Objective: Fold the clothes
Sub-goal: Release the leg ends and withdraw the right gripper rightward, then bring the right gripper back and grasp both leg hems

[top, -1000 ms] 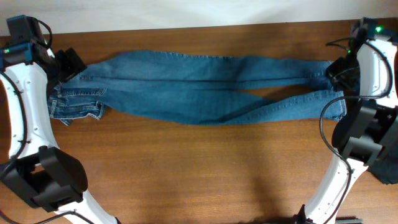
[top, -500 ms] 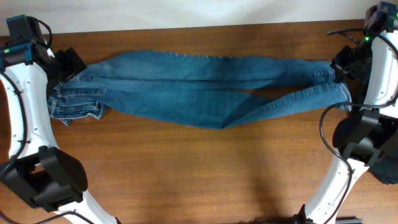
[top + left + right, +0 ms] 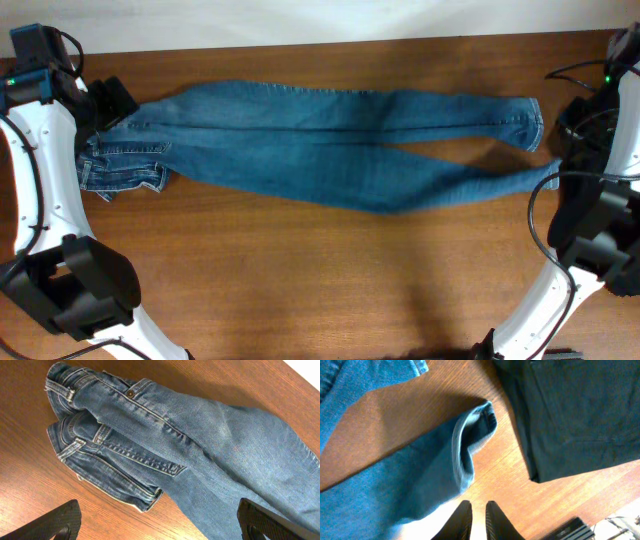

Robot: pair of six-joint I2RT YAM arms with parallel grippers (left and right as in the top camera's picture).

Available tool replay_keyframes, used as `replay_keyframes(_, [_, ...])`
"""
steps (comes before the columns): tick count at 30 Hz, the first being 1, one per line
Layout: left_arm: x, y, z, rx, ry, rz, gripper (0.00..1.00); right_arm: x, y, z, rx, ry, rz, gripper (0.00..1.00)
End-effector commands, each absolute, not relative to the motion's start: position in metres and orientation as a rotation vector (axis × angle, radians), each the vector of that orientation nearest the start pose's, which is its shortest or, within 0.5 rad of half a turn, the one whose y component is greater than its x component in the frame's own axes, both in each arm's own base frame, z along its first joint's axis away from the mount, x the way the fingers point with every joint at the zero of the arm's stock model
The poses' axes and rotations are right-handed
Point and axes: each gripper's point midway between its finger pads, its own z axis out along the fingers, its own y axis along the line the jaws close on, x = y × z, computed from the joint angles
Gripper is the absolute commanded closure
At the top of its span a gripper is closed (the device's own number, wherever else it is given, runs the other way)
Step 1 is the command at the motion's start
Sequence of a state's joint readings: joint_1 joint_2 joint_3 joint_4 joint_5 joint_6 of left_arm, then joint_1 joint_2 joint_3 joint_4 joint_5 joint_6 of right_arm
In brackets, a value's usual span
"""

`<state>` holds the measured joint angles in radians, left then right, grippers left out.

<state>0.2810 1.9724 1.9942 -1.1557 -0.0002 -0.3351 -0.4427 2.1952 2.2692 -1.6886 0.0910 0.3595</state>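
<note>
The blue denim jeans [image 3: 320, 140] lie stretched across the far half of the table, with the waistband [image 3: 115, 170] bunched at the left and both leg ends at the right. My left gripper [image 3: 108, 103] hovers over the waist. In the left wrist view its fingers [image 3: 160, 527] are wide open, above the jeans' waistband and pockets [image 3: 115, 435]. My right gripper [image 3: 572, 120] is just past the leg ends. In the right wrist view its fingers [image 3: 479, 512] are nearly together with nothing between them. The lower leg's hem [image 3: 472, 435] is falling free just ahead of them.
A dark cloth [image 3: 565, 415] lies on the table right of the hem in the right wrist view. The arm bases stand at the front left [image 3: 85, 285] and front right [image 3: 600, 235]. Bare wooden table [image 3: 320, 270] fills the near half.
My right gripper has moved right and away from the leg ends. The legs were drawn out straighter, and the lower leg is now free but still falling. The left arm has not moved.
</note>
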Motion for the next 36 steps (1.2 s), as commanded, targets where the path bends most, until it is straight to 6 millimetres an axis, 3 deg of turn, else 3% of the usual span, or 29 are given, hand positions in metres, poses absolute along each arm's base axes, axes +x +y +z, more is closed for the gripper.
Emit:
replay_keyframes(1, [0.454, 0.132, 0.202, -0.8, 2.569, -0.006, 0.01, 0.329, -0.181, 0.189, 1.213, 2.918, -0.201, 0.85])
replay_keyframes(7, [0.454, 0.132, 0.202, -0.8, 2.569, -0.006, 0.01, 0.308, -0.161, 0.228, 1.096, 2.87, -0.13, 0.8])
replay_keyframes(8, [0.454, 0.132, 0.202, -0.8, 2.569, -0.006, 0.01, 0.303, -0.159, 0.237, 1.076, 2.852, -0.132, 0.75])
replay_keyframes(13, [0.453, 0.132, 0.202, -0.802, 2.574, -0.005, 0.01, 0.283, -0.146, 0.274, 0.979, 2.764, -0.12, 0.34])
replay_keyframes(20, [0.446, 0.132, 0.199, -0.813, 2.601, 0.001, 0.01, 0.268, -0.139, 0.292, 0.968, 2.703, -0.123, 0.13])
replay_keyframes(27, [0.438, 0.132, 0.196, -0.828, 2.632, 0.024, 0.01, 0.3, -0.138, 0.297, 0.928, 2.603, -0.019, 0.01])
replay_keyframes(31, [0.425, 0.144, 0.193, -0.857, 2.659, 0.144, 0.01, 0.322, -0.139, 0.3, 0.909, 2.538, 0.047, 0.01])
replay_keyframes(36, [0.42, 0.146, 0.192, -0.865, 2.67, 0.173, 0.01, 0.339, -0.147, 0.281, 1.064, 2.512, 0.089, 0.01])
